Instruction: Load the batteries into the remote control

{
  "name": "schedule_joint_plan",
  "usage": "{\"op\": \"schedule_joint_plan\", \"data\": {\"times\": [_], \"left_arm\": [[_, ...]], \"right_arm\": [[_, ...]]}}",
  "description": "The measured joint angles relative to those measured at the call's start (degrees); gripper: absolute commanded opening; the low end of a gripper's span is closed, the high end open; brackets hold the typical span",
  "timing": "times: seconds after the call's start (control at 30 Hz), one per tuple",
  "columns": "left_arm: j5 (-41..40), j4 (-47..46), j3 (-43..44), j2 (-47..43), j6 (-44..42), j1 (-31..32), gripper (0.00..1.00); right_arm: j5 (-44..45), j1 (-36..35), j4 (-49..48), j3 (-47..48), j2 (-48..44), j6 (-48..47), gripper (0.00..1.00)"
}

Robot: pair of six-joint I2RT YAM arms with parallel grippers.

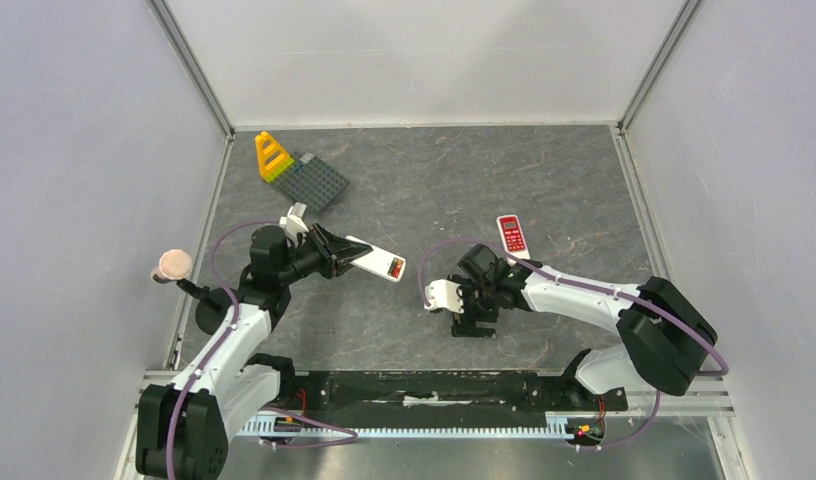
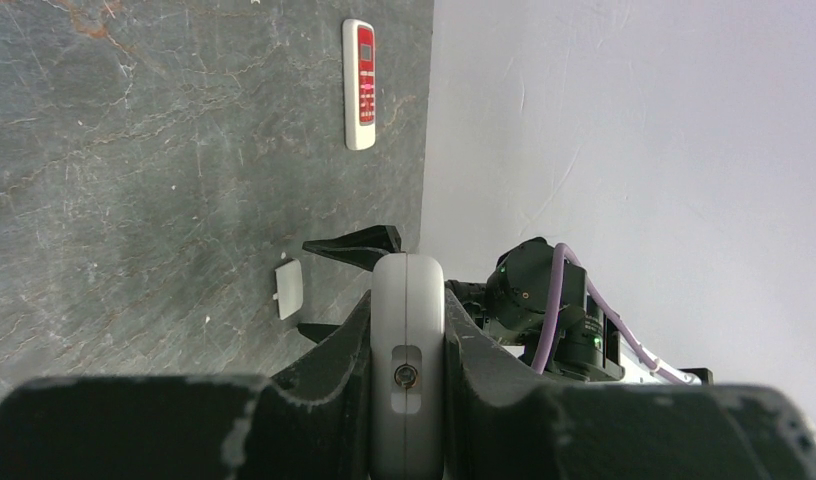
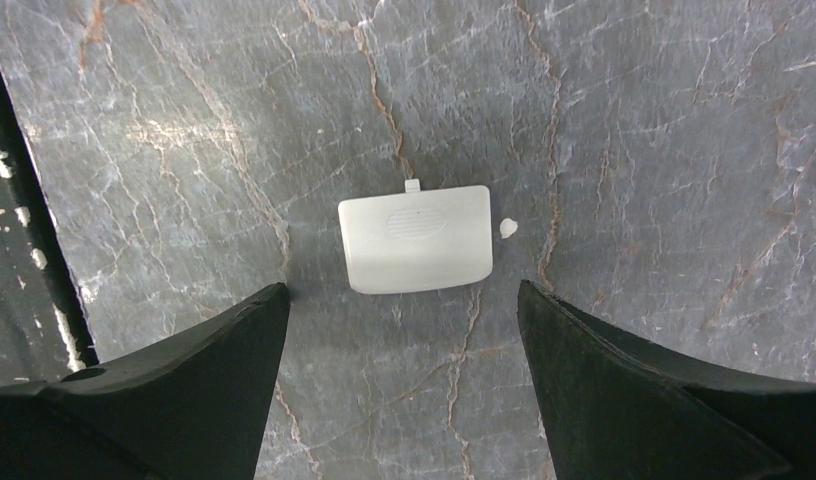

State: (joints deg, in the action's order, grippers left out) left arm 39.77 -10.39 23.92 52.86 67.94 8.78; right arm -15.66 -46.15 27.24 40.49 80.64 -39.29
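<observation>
Above table [image 1: 434,190]: left claw [image 1: 342,252] clamps remote [image 1: 384,265]; right claw [image 3: 404,300] wide, downward over cover [image 3: 416,238].

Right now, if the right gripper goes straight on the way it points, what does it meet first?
Probably the cover, lying flat on the table between the right gripper's open fingers. Nothing else shows in that line; how far off it is, I cannot tell.
</observation>
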Motion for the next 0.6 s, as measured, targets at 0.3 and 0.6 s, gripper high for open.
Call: {"op": "schedule_joint_plan", "data": {"times": [0.3, 0.6], "left_arm": [[0.8, -0.5, 0.0, 0.0, 0.0, -0.2, 0.02], [1.2, -2.6, -0.6, 0.0, 0.0, -0.8, 0.02]], "right_arm": [[-1.0, 0.1, -2.4, -0.7, 0.4, 0.1, 0.80], [-4.5, 1.2, -1.3, 1.4, 3.6, 0.0, 0.73]]}}
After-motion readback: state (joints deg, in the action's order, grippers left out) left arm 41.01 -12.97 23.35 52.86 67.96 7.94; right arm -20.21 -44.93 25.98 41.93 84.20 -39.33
